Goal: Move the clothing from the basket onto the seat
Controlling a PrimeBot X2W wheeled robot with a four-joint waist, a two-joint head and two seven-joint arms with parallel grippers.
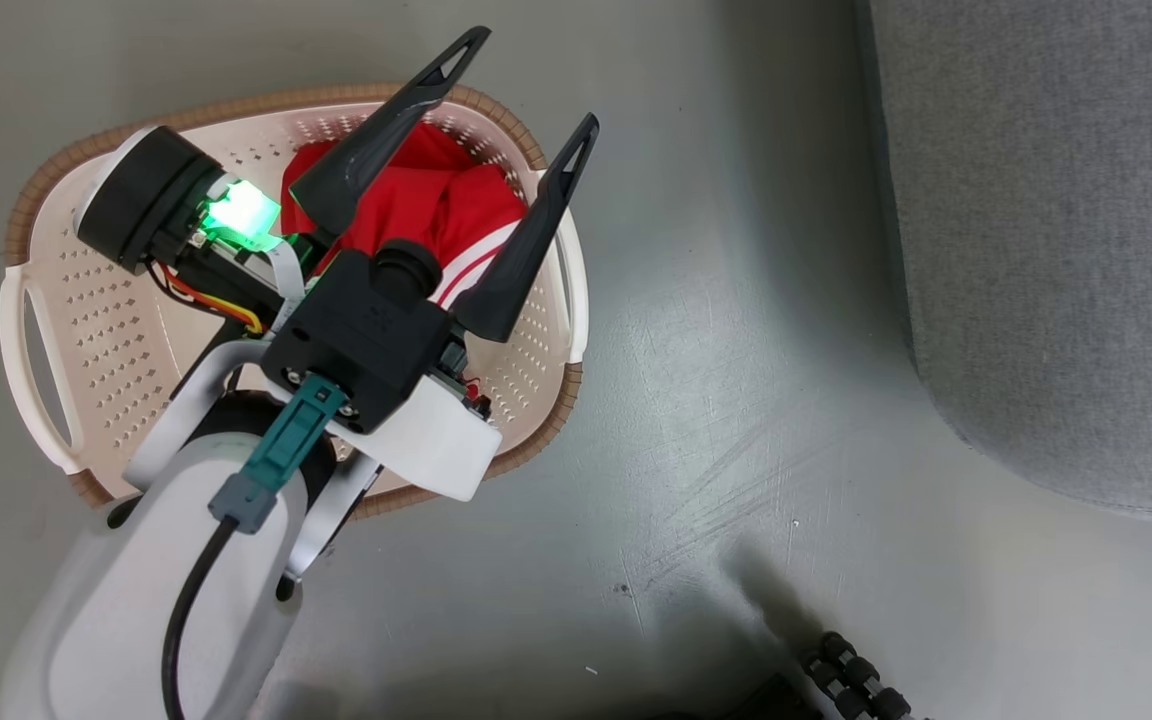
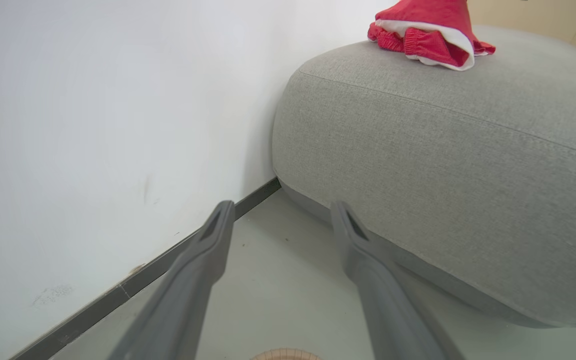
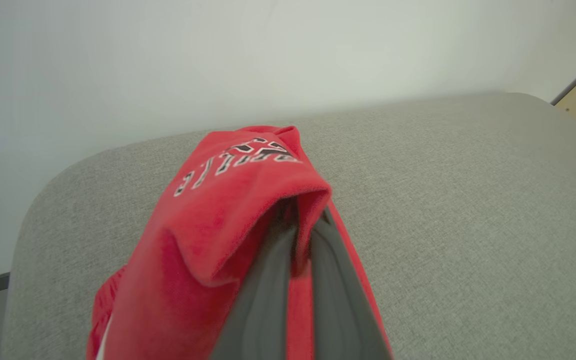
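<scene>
Noted left gripper [image 1: 536, 78] spread wide over basket [image 1: 86, 300], red clothing [image 1: 456, 210] lying inside beneath. Best lowered straight onto the thick fold, clear of the rim. Noted right gripper [image 3: 303, 220] clamped on a red garment [image 3: 238, 200] at seat [image 3: 468, 200]; release only once well in from edge.

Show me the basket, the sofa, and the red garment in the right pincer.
basket [image 1: 106, 330], head view, bare perforated floor
sofa [image 1: 1056, 250], head view, grey top fabric
red garment [image 3: 233, 195], right wrist view, lettered fold

Red, white-striped clothing [image 1: 456, 215] lies crumpled in brown-rimmed cream basket [image 1: 106, 330]; another red garment [image 2: 430, 37] sits bunched on grey seat [image 2: 443, 165].
</scene>
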